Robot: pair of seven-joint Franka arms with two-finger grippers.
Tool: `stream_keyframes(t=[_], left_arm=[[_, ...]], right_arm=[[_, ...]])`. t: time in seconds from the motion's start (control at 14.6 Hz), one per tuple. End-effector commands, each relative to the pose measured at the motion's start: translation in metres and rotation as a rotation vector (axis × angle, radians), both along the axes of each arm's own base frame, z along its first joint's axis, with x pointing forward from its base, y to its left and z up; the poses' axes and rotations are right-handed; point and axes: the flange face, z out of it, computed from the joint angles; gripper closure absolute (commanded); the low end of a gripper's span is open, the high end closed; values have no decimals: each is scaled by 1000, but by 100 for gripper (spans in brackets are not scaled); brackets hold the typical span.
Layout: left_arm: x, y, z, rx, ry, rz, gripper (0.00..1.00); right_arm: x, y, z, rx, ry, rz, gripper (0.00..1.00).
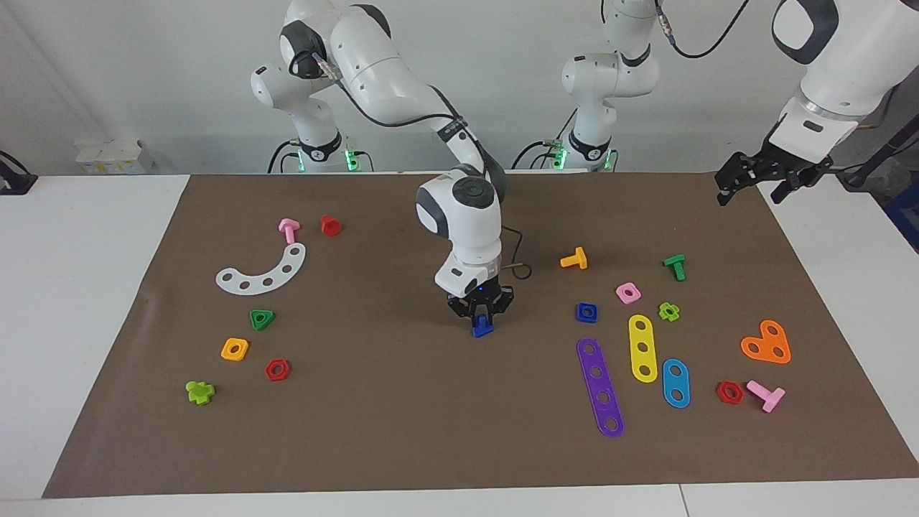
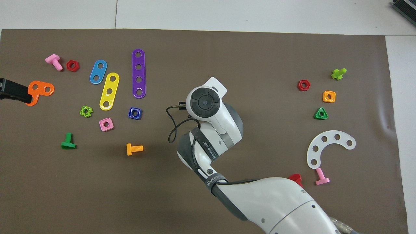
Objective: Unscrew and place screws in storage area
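A small dark-blue screw (image 1: 482,329) stands head down on the brown mat (image 1: 402,416), near its middle, shaft up. My right gripper (image 1: 482,320) points straight down over it and is closing on the shaft. In the overhead view the right arm's wrist (image 2: 204,103) hides both this gripper and the screw. My left gripper (image 1: 750,184) hangs open in the air over the mat's corner at the left arm's end, holding nothing. Its dark tip (image 2: 13,93) shows at the overhead view's edge, over the orange heart plate (image 2: 39,91).
Toward the left arm's end lie a blue square nut (image 1: 586,312), purple (image 1: 600,387), yellow (image 1: 642,348) and blue strips (image 1: 675,383), and orange (image 1: 574,259), green (image 1: 675,266) and pink bolts (image 1: 766,394). A white curved plate (image 1: 263,271), green triangular nut (image 1: 262,319) and several nuts lie toward the right arm's end.
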Motion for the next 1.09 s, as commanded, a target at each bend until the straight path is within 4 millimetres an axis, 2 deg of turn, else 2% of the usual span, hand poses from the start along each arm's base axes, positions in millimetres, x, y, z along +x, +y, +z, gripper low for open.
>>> stream_keyframes(t=[0.0, 0.2, 0.27, 0.41, 0.48, 0.61, 0.75, 1.02], left_arm=[[-10, 0, -13, -41, -26, 9, 0], [-13, -2, -16, -43, -32, 13, 0], [-13, -3, -17, -43, -27, 8, 0], [-14, -4, -17, -43, -24, 7, 0], [-14, -3, -16, -43, -26, 7, 0], [-14, -2, -17, -43, -21, 8, 0], [-14, -2, -17, -43, -21, 8, 0], [-14, 1, -16, -43, -24, 11, 0]], right_arm=[[3, -6, 4, -13, 2, 23, 100], [11, -15, 19, -2, -6, 1, 100], [15, -28, 36, 3, -16, -15, 100], [29, -88, 80, 3, -20, -49, 100], [29, -117, 97, -3, -19, -30, 100], [21, -186, 107, -20, 1, -32, 100], [14, -248, 105, -41, 28, -11, 100], [6, -344, 74, -68, 45, 7, 100]])
